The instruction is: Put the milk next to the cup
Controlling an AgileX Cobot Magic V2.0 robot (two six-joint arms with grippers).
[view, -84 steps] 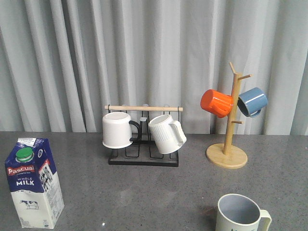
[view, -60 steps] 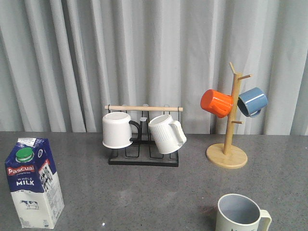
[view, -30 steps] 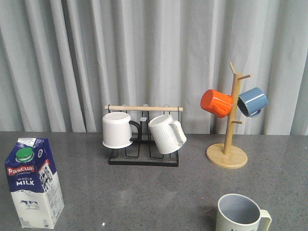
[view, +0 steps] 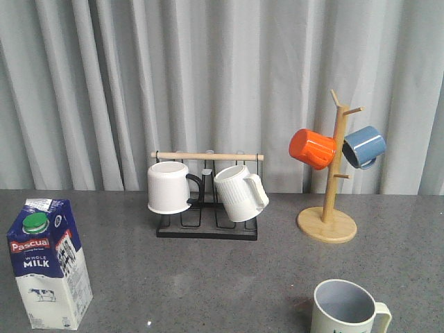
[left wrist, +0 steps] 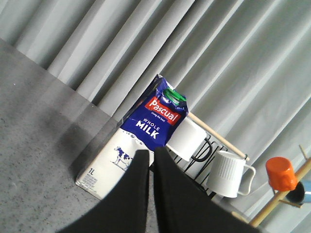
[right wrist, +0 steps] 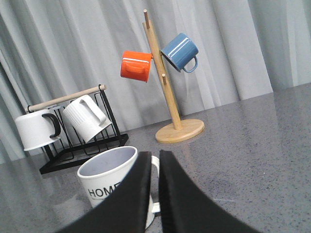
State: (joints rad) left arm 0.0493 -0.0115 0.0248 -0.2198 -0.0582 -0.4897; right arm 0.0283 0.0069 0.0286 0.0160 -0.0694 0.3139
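So the milk carton (view: 48, 263) stands upright at about 8 o'clock on the counter (view: 208, 277), well apart from the HOME cup (view: 345, 309), which sits at about 5 o'clock with its lower body cut off by the front view's edge. In the left wrist view the left gripper (left wrist: 151, 160) points straight at the carton's lower front face, fingers nearly pressed together and holding nothing. The carton's long axis is vertical, so a side grasp looks likely, and the left arm seems the nearer one. The right gripper (right wrist: 155, 162), likewise almost closed and empty, hangs just in front of the cup. Neither arm shows in the front view. Behind, a black mug rack (view: 207, 225) and a wooden mug tree (view: 327, 222) stand clear of the path. How near the left gripper is to the carton is hard to judge.
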